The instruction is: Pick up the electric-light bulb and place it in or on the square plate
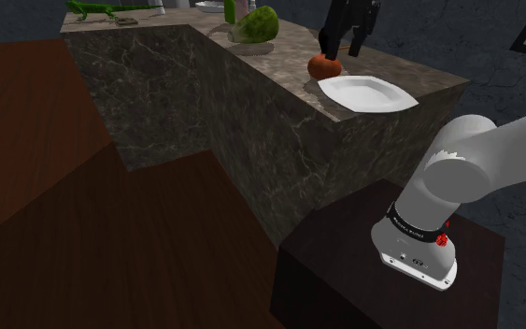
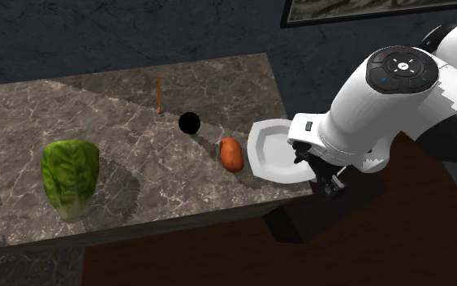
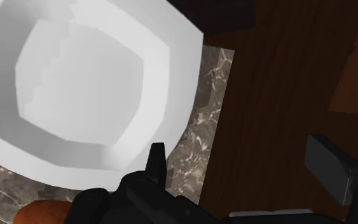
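Tool [image 1: 342, 49] spread wide, empty, above the dark marbled surface [image 1: 251, 121]; brown wood floor [image 1: 64, 234], mottled dark wall [image 2: 137, 32]. Orange object [image 2: 231, 153] lies flat just beside the white plate [image 2: 271, 150], long axis alongside its rim.

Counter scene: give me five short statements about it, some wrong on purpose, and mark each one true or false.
1. The white plate lies near the edge of the counter. True.
2. The orange-red object lies on the plate. False: it lies on the counter beside the plate.
3. The tool is open, holding nothing. True.
4. The green leafy head touches the plate. False: it stands far off along the counter.
5. A black ball sits on the counter. True.
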Controlling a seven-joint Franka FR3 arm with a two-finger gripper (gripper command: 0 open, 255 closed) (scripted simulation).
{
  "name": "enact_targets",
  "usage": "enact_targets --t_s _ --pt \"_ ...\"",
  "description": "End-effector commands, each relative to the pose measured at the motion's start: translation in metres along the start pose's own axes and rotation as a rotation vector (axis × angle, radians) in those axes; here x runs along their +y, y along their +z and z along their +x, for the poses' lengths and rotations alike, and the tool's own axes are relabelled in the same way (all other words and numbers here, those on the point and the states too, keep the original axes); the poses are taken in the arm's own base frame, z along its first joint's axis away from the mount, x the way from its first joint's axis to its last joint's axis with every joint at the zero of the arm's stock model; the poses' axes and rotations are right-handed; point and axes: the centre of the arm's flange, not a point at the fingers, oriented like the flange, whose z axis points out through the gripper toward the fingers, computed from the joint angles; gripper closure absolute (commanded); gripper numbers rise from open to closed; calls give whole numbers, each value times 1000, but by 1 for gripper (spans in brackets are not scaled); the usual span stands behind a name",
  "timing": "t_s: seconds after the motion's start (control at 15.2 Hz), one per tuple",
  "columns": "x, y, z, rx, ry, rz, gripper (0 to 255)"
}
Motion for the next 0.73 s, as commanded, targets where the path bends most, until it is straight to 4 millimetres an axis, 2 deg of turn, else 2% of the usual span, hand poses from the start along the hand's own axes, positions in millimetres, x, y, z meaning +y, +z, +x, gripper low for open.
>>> enact_targets --t_s 0.0,0.66 --pt "0 0 0 0 0 0 0" --pt "91 -6 85 15 47 -53 0"
